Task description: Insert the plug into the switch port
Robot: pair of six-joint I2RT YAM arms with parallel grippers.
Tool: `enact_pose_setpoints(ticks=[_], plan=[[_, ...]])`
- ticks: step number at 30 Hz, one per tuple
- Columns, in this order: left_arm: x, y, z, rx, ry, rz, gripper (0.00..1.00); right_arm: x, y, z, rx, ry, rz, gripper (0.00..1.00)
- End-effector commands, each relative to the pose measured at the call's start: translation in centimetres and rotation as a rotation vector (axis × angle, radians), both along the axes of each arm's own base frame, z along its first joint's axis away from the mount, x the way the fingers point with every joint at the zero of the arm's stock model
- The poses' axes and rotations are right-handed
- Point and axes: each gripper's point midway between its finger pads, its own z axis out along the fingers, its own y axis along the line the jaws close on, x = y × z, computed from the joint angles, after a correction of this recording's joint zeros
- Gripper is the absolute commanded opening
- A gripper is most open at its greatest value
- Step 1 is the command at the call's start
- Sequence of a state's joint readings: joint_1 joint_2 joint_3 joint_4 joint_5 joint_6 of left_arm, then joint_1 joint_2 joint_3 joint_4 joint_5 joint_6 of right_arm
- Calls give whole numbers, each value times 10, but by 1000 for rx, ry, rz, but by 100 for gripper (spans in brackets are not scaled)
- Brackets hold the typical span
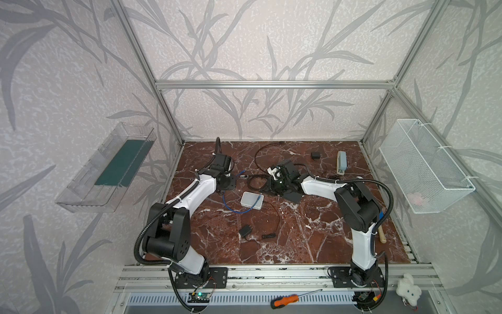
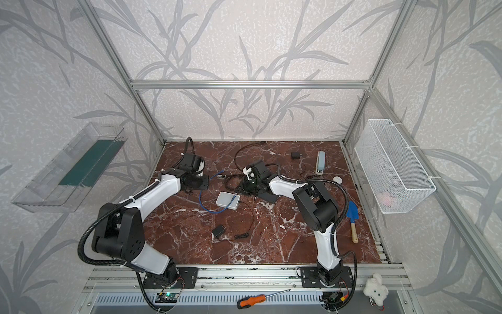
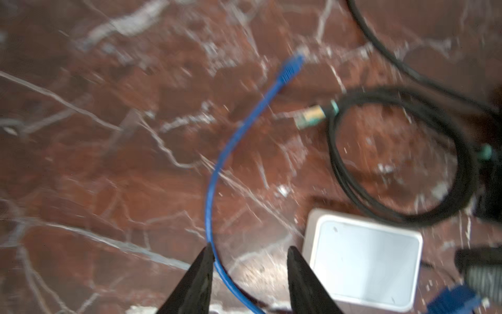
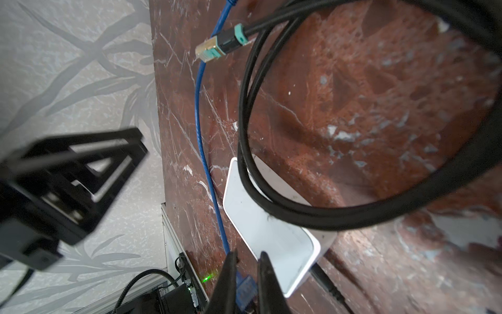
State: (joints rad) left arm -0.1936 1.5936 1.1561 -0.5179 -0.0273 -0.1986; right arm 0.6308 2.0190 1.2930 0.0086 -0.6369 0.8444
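My left pincer [image 3: 250,248] hangs released over the bench [image 3: 108,163]. My right pincer [image 4: 247,254] is clenched on the blue connector [image 4: 244,285] beside the white switch box [image 1: 251,200], mid-frame in both top views. The plug [image 4: 326,282] touches that box's edge; seated or not, I cannot tell.

The white box [image 1: 248,200] that carries the switch port lies flat near the middle of the marbled table [image 1: 298,244], a rounded-corner rectangle with a smooth pale top. The plug [image 4: 324,281], a slim black barrel, meets the box's short side wall in the right wrist view (the port hole itself, and how deep the tip sits, cannot be made out). Its thin black cord [image 2: 253,217] arcs away from that side to the small black adapter block [image 1: 245,231], which lies well apart from the box.
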Motion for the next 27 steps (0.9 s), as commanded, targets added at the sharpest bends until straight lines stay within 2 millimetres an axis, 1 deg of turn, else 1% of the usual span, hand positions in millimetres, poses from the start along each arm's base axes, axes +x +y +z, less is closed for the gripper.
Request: enact_pose_setpoints(ticks=[1,4,6,10,12,17,22,27], plan=[[28,27,1,87,-1,96,46,-11,-2,7,-6,-15,36,7],[41,15,-16,85,61,-1,46,-11,-2,7,-6,-17,40,7],[47,14,-27,109,93,-44,46,-12,-1,8,-2,-18,49,7],[54,7,-53,122,178,-138,47,-15,0,7,1,-12,74,7],[59,0,-61,103,194,-167,47,-17,1,7,4,-6,83,6],[67,-19,-73,21,206,-236,47,-18,1,5,3,-2,95,6],[71,-26,-89,2,252,-280,46,-21,1,8,7,-4,112,7],[72,-30,-97,-7,298,-308,41,-26,1,15,26,-14,132,7]])
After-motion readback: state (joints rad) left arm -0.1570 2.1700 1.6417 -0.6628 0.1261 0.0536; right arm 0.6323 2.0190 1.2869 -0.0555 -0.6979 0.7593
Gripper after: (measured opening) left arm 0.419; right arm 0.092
